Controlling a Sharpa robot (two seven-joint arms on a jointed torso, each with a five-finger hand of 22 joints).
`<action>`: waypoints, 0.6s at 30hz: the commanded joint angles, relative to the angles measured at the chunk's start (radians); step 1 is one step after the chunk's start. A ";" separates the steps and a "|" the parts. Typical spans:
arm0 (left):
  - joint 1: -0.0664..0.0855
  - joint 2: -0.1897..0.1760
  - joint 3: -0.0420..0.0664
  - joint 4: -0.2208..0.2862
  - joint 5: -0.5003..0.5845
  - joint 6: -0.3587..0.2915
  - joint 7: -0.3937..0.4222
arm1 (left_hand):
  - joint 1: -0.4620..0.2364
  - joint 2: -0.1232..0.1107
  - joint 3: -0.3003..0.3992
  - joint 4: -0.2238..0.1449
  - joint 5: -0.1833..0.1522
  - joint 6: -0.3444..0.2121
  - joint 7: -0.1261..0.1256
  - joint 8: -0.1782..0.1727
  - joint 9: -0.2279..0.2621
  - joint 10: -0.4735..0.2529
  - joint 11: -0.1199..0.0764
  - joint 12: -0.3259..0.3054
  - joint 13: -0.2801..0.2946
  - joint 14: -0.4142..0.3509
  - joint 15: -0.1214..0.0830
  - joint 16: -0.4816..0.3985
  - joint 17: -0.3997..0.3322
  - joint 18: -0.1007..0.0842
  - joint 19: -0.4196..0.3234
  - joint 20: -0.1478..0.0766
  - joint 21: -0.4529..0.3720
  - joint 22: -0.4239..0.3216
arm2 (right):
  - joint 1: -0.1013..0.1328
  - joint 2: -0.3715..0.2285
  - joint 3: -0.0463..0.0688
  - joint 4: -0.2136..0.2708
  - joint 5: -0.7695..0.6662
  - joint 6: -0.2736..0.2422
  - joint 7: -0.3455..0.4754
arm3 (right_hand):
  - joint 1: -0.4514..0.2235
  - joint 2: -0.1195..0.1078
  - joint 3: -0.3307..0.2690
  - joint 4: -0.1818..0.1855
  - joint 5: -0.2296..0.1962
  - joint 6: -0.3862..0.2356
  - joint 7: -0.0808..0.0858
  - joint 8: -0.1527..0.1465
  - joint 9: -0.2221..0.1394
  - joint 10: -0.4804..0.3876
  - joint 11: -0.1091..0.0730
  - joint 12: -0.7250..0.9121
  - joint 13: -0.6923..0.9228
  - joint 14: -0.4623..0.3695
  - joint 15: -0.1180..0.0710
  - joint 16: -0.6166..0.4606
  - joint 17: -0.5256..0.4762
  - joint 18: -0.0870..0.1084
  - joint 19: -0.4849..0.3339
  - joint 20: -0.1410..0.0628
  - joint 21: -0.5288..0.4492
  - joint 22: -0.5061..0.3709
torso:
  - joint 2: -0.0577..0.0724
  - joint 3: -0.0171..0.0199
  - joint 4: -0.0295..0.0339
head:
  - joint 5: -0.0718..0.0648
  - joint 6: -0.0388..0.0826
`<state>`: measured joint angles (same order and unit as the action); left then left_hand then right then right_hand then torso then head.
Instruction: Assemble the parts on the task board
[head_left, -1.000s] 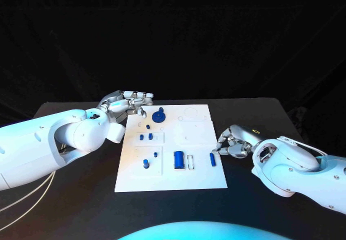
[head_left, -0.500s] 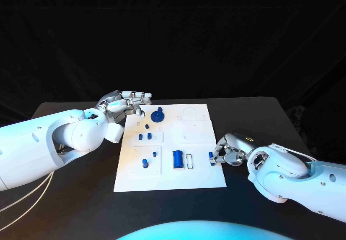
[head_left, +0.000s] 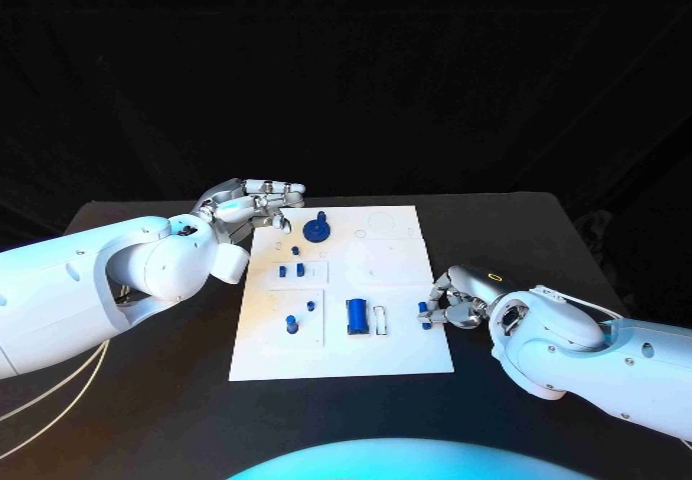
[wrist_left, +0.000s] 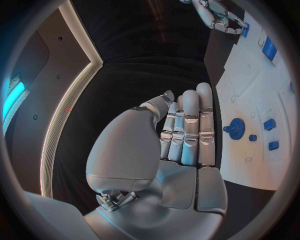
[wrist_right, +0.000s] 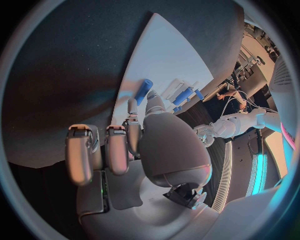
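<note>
The little blue peg (head_left: 424, 313) sits at the task board's (head_left: 343, 355) 3 o'clock edge, and my right hand (head_left: 450, 303) has slid in over the last second and is now beside it, so I reckon pickup's next. My left hand (head_left: 255, 205) stays parked at the board's 11 o'clock corner, fingers straight, holding nothing. Black table (head_left: 144, 400), dark room behind.

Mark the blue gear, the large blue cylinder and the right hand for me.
blue gear (head_left: 316, 235), head view, on its toothed disc.
large blue cylinder (head_left: 356, 316), head view, mid-body.
right hand (head_left: 446, 305), head view, middle of the hand.
</note>
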<state>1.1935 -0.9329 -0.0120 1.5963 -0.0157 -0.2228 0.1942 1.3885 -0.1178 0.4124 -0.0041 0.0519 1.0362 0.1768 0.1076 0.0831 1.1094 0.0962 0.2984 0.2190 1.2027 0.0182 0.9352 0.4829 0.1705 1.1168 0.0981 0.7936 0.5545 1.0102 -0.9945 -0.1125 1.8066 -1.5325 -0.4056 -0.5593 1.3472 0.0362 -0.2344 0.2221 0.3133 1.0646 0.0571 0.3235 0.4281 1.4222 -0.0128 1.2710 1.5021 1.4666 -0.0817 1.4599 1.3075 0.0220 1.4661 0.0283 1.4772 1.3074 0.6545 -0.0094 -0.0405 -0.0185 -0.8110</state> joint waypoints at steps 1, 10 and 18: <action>0.000 0.001 0.001 0.002 -0.002 0.019 0.003 | -0.008 0.000 -0.006 0.000 -0.001 -0.005 -0.001 0.006 -0.002 -0.006 0.000 0.003 -0.001 -0.008 -0.002 -0.001 -0.002 0.014 0.005 0.004 -0.003 -0.001 | -0.002 0.006 0.000 -0.006 -0.015 0.028 -0.011 | -0.003 0.002 -0.001 0.003 0.006 0.009 -0.001 -0.003 0.002 0.007 -0.003 0.002 -0.161 0.067 0.005 0.006 0.078 -0.003 0.069 0.007 0.004 0.238 | -0.001 -0.0007 0.0009 | 0.002 -0.002; 0.000 -0.002 0.001 0.003 -0.002 0.020 0.000 | -0.009 0.000 -0.006 0.001 -0.001 -0.006 -0.001 0.006 -0.002 -0.006 0.000 0.004 -0.001 -0.008 -0.002 -0.001 -0.002 0.014 0.005 0.005 -0.003 -0.001 | -0.007 0.028 0.000 -0.029 -0.045 0.079 -0.027 | 0.011 0.006 0.003 -0.001 0.011 0.011 -0.003 -0.004 0.005 0.006 -0.005 0.001 -0.161 0.067 0.003 0.005 0.078 -0.002 0.068 0.006 0.002 0.238 | -0.001 -0.0009 -0.0003 | 0.006 -0.004; 0.000 -0.004 0.001 0.004 -0.002 0.022 -0.002 | -0.009 0.000 -0.006 0.001 -0.001 -0.006 -0.001 0.006 -0.002 -0.006 0.000 0.004 -0.001 -0.008 -0.002 -0.001 -0.002 0.014 0.005 0.005 -0.003 -0.001 | -0.011 0.035 0.000 -0.034 -0.083 0.133 -0.042 | 0.070 0.014 0.026 -0.029 0.011 0.013 -0.009 -0.009 0.009 0.005 -0.011 -0.001 -0.160 0.067 -0.002 0.006 0.080 -0.003 0.069 0.003 0.003 0.238 | -0.001 -0.0007 -0.0011 | 0.008 -0.006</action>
<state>1.1934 -0.9380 -0.0121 1.5977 -0.0158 -0.2191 0.1903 1.3878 -0.1172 0.4124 -0.0041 0.0519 1.0363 0.1767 0.1076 0.0821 1.1094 0.0961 0.2984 0.2191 1.2027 0.0182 0.9353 0.4821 0.1706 1.1168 0.0981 0.7936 0.5546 1.0078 -0.9608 -0.1056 1.7770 -1.5798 -0.3541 -0.5749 1.3894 0.0270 -0.2101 0.1978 0.3193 1.0723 0.0495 0.3186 0.4383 1.4222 -0.0128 1.2768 1.5019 1.4666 -0.0817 1.4599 1.3074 0.0221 1.4661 0.0283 1.4772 1.3081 0.6532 -0.0105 -0.0417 -0.0102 -0.8166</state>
